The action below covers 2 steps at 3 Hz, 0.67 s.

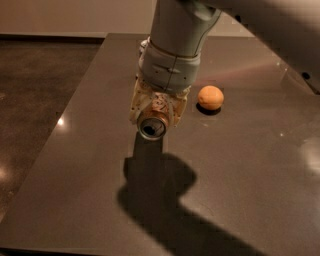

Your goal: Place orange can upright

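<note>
Gripper (156, 118) closed around orange can (152, 126), apparently clear of bench (240, 170). Can sits between its fingers, long axis near-horizontal, silver end pointing out toward camera; needs turning vertical before set-down.

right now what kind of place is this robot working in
Probably an indoor kitchen or lab space: a dark glossy table, a polished floor beside it, a pale wall behind. An orange sits on the table; the gripper holds the orange can above it.
</note>
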{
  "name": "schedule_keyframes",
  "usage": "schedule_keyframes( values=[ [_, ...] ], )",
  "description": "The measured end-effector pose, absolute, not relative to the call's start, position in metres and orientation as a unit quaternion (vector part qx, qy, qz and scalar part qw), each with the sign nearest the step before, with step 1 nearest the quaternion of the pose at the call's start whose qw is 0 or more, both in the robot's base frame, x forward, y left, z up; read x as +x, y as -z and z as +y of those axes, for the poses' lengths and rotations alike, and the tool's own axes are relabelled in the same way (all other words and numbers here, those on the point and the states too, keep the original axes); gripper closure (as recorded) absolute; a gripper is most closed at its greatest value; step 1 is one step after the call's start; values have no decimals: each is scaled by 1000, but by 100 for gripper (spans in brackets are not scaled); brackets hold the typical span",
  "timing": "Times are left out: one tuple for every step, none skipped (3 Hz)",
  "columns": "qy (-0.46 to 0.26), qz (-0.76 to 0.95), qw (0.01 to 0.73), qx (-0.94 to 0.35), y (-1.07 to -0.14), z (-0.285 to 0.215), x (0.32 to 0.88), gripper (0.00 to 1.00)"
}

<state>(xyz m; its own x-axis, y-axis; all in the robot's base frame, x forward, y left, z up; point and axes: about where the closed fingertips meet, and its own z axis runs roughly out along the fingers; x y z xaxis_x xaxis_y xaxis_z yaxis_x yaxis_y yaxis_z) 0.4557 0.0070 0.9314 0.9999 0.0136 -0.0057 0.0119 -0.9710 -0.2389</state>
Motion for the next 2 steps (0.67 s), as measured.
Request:
schedule_keyframes(
  values=[
    [2,-6,125,-992,-932,10,458,100],
    [-8,16,171,-985,-933,11,457,100]
  ],
)
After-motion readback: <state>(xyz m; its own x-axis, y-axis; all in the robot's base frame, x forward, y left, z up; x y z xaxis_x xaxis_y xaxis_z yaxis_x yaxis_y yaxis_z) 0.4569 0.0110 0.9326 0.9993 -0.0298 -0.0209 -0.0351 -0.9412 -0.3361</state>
